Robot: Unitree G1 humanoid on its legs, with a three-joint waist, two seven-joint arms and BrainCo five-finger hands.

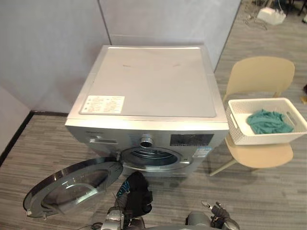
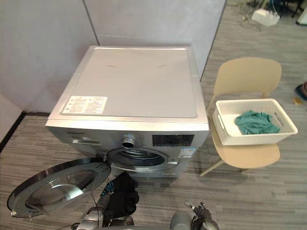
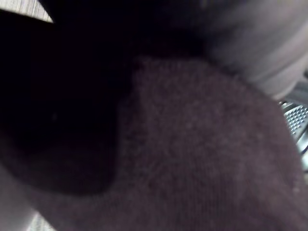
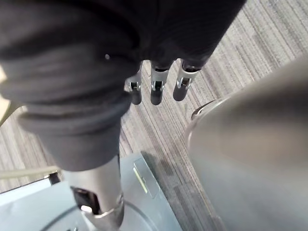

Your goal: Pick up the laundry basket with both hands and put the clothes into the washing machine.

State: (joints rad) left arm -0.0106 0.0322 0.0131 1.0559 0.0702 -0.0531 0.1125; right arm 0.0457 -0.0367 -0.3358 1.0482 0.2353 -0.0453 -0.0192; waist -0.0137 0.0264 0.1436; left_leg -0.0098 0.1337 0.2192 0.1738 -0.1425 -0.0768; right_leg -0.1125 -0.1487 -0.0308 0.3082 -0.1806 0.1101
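The silver washing machine [image 1: 148, 81] stands in front of me with its round door [image 1: 72, 184] swung open to the left and the drum opening [image 1: 151, 157] showing. My left hand [image 1: 123, 194] is low before the opening, shut on a dark garment [image 1: 138, 191] that bunches over it; the same dark cloth [image 3: 192, 154] lies close in the left wrist view. My right hand [image 1: 218, 212] hangs low to the right, holding nothing, its fingers [image 4: 154, 89] relaxed over the floor. The white laundry basket [image 1: 237, 129] sits on a beige chair [image 1: 261, 72] at the right, with a teal cloth [image 1: 268, 122] inside.
Grey partition walls [image 1: 48, 48] close in behind and left of the machine. The chair stands just off the machine's right side. Striped grey floor [image 1: 268, 191] lies open in front of the chair. A white box [image 1: 271, 15] with cables sits far back right.
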